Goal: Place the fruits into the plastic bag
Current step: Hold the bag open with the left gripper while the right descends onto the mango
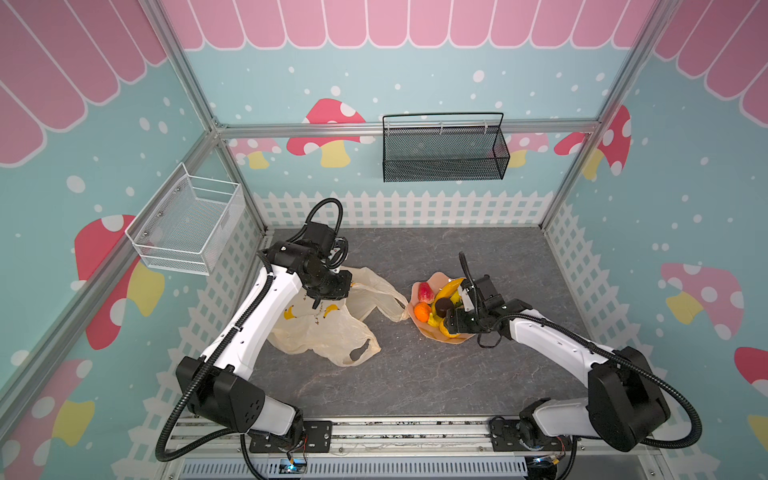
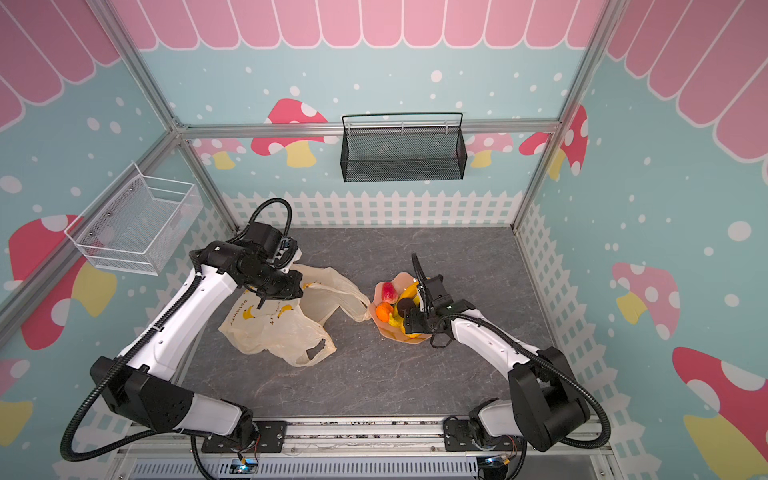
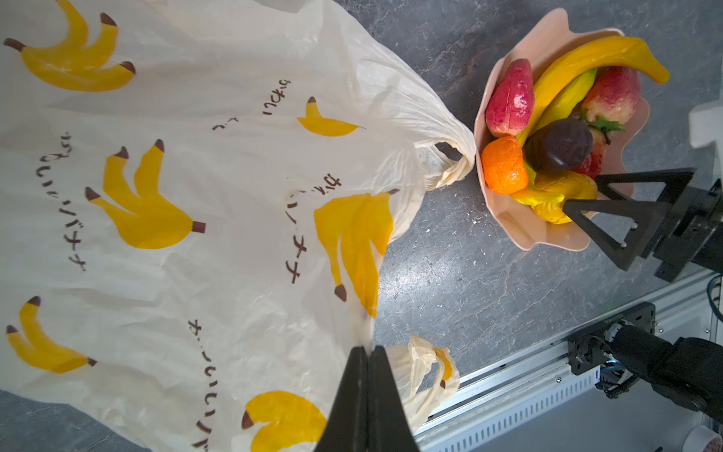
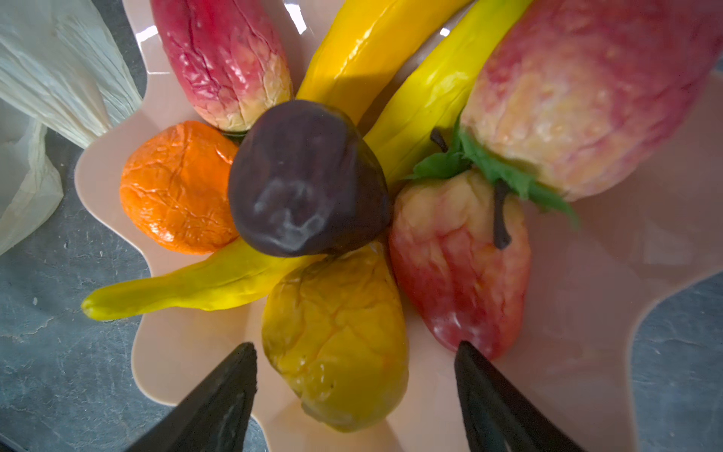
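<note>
Left gripper [image 3: 367,349] pinching plastic bag [image 3: 219,164], brown Japanese lettering [image 3: 293,270]; right gripper [image 4: 357,345] spread over fruits [image 4: 309,180]

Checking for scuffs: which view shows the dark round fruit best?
Right wrist view: the dark round fruit sits centred, close, unobstructed. Left wrist view shows it smaller; in both top views, a tiny spot.

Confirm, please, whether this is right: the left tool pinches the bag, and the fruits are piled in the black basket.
Not quite: the fruits are piled on the pink plate, not in the black basket, as the right wrist view shows. The left tool does pinch the bag.
</note>
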`<state>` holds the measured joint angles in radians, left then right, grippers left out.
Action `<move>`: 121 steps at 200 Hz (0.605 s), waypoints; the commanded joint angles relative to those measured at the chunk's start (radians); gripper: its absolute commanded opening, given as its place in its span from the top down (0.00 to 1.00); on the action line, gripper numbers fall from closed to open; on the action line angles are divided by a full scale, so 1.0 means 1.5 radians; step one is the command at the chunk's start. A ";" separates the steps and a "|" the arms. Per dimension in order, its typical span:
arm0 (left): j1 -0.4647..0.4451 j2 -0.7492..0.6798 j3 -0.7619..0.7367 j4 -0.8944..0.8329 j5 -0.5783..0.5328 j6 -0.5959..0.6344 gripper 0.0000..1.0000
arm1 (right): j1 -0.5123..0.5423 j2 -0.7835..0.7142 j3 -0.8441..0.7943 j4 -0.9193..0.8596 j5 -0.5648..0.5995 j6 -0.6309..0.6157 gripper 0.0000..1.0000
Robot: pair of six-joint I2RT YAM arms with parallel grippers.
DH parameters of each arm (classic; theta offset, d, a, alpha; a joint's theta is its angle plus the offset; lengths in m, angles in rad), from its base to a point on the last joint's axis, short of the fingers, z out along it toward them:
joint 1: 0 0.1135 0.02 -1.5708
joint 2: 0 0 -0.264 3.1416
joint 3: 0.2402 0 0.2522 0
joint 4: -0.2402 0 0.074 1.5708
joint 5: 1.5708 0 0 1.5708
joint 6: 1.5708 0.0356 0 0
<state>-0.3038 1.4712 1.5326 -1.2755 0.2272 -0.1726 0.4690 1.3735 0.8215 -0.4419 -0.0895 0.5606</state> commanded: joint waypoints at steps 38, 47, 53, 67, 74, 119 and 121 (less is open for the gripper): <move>-0.047 -0.048 -0.045 -0.001 -0.001 -0.012 1.00 | 0.022 0.025 0.012 0.018 0.018 0.032 0.22; -0.051 -0.055 -0.052 0.001 -0.003 -0.015 1.00 | 0.025 0.025 0.009 0.017 0.027 0.035 0.22; -0.052 -0.061 -0.057 0.004 -0.002 -0.016 1.00 | 0.026 0.025 0.008 0.016 0.032 0.037 0.23; -0.058 -0.077 -0.073 0.012 -0.005 -0.018 1.00 | 0.029 0.025 0.005 0.015 0.046 0.040 0.24; -0.059 -0.085 -0.080 0.017 -0.006 -0.020 1.00 | 0.030 0.025 0.003 0.016 0.053 0.042 0.24; -0.060 -0.109 -0.113 0.030 -0.007 -0.024 1.00 | 0.036 0.039 0.004 0.020 0.064 0.047 0.30; -0.060 -0.110 -0.113 0.030 -0.007 -0.024 1.00 | 0.037 0.039 0.004 0.020 0.064 0.047 0.30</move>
<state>-0.3885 1.3235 1.3842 -1.2503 0.2276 -0.1955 0.5125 1.4097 0.8246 -0.4114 -0.0250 0.6083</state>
